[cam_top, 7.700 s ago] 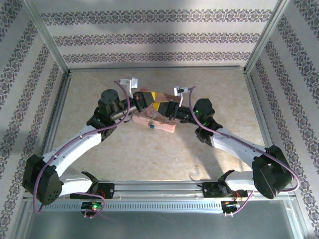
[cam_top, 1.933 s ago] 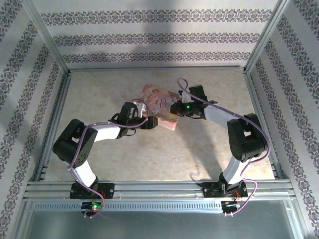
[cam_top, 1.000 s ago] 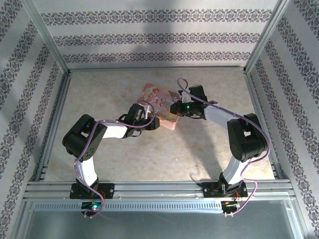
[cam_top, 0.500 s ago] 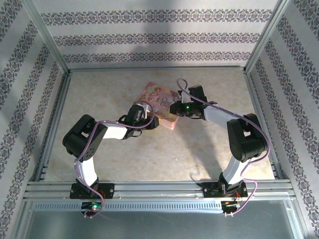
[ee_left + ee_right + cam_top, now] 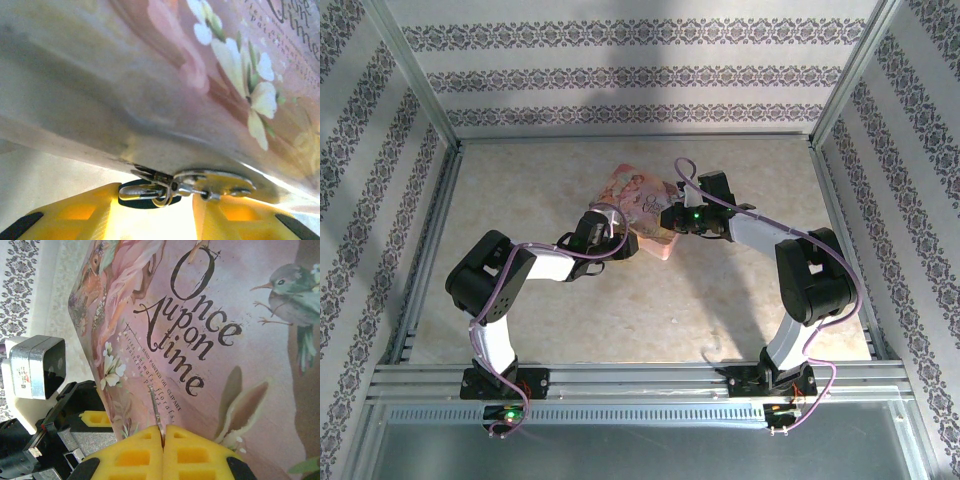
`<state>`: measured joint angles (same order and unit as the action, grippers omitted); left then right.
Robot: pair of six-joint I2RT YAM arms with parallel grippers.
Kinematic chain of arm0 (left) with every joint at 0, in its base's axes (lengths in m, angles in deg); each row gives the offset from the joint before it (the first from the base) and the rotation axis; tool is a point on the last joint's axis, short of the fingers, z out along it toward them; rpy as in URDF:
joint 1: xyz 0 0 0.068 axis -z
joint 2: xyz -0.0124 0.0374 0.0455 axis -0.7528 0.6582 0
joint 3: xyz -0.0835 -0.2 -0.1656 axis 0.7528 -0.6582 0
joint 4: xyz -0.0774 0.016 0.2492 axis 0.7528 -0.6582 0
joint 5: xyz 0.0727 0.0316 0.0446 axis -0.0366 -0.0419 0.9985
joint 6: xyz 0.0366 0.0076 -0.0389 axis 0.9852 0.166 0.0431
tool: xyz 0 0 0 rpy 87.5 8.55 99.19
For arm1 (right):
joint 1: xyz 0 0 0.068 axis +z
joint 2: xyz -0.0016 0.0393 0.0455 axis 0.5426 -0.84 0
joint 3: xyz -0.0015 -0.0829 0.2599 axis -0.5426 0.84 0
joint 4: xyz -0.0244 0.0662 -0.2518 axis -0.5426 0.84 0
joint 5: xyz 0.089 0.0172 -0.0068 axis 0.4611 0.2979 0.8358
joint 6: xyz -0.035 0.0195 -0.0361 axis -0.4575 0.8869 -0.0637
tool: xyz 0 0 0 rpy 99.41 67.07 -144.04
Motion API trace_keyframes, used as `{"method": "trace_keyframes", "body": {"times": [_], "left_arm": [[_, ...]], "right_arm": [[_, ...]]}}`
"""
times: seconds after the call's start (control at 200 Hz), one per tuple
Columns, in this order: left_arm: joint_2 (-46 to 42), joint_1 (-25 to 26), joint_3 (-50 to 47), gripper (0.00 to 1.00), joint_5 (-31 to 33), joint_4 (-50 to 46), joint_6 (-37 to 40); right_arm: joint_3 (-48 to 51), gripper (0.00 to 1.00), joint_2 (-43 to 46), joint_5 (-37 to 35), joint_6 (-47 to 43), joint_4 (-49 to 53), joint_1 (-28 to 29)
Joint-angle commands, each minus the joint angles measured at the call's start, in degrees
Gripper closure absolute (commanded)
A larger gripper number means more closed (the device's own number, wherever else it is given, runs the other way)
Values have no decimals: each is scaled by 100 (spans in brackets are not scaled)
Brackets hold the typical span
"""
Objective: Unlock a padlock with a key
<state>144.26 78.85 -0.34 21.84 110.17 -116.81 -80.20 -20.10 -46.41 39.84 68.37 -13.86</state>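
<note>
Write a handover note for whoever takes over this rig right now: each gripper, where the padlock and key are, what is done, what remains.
Left gripper: fingers apart, flanking the padlock at the edge of the pink tin; whether they pinch it cannot be told.
Right gripper: shut on the key, whose tip points out over the pink tin.
Done: key picked up; both arms at the pink tin.
Left: bring the key to the padlock, insert it and turn. The key is not in the padlock yet.

The pink tin's [image 5: 210,340] lid reads "Once upon a time" in dark script.
</note>
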Motion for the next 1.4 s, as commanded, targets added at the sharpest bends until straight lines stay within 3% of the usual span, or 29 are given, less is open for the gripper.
{"method": "trace_keyframes", "body": {"times": [0.0,0.49,0.97,1.394], "left_arm": [[-114,37,-30,59,282,402,-19],[-208,0,-3,59,377,348,67],[-133,4,37,75,320,472,-14],[-614,31,13,73,-494,-117,-125]], "right_arm": [[132,100,51,-80,-78,215,60],[173,100,95,-98,-78,207,64],[199,100,259,-38,34,102,83],[963,100,1721,-128,-544,147,192]]}}
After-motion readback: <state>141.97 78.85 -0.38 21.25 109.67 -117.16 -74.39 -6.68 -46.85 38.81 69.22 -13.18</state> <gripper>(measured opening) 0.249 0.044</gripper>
